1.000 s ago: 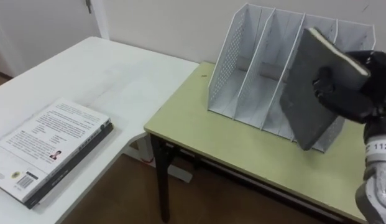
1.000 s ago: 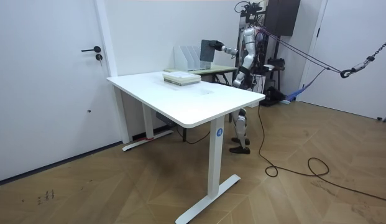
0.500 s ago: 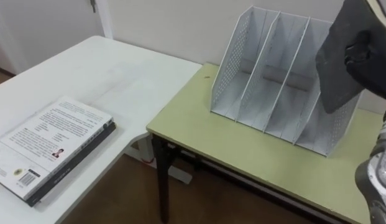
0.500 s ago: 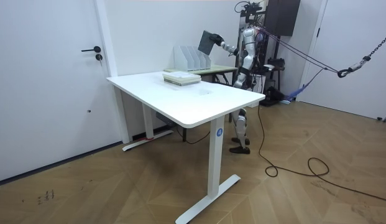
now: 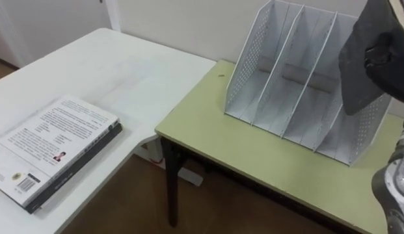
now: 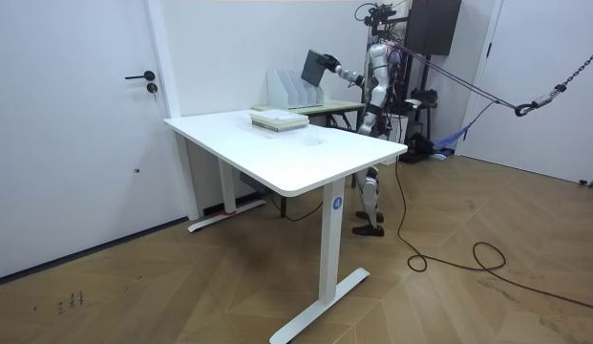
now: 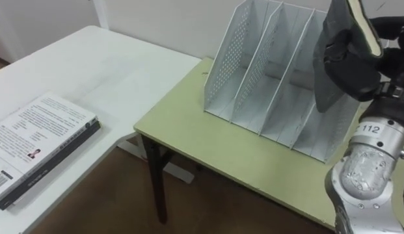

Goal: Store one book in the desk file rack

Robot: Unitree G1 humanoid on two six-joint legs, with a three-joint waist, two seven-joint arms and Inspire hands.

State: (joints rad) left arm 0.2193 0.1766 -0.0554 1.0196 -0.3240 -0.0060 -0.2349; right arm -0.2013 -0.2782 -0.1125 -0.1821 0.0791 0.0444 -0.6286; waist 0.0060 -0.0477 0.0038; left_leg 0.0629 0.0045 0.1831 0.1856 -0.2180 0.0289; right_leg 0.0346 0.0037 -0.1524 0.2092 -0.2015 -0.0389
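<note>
A white mesh file rack [image 5: 280,71] with several slots stands on a green desk [image 5: 254,159]. My right hand [image 5: 387,60] is shut on a dark grey book [image 5: 361,62] and holds it upright, slightly tilted. The book hangs over the rack's right end, its lower edge in front of the rightmost slot's top. In the right eye view the same hand [image 7: 350,62] clasps the book [image 7: 326,91] from its right side. In the room view I stand behind the desk with the book [image 6: 315,67] raised above the rack [image 6: 294,89].
A white table [image 5: 123,71] adjoins the green desk on my left. Near its front edge lies a stack of two books [image 5: 55,146]. A gap down to the brown floor opens between the two tables, and a white wall runs close behind the rack.
My right hand has lifted the grey book from in front of the rack's right slots up to above the rack's right end. The view has shifted slightly.
</note>
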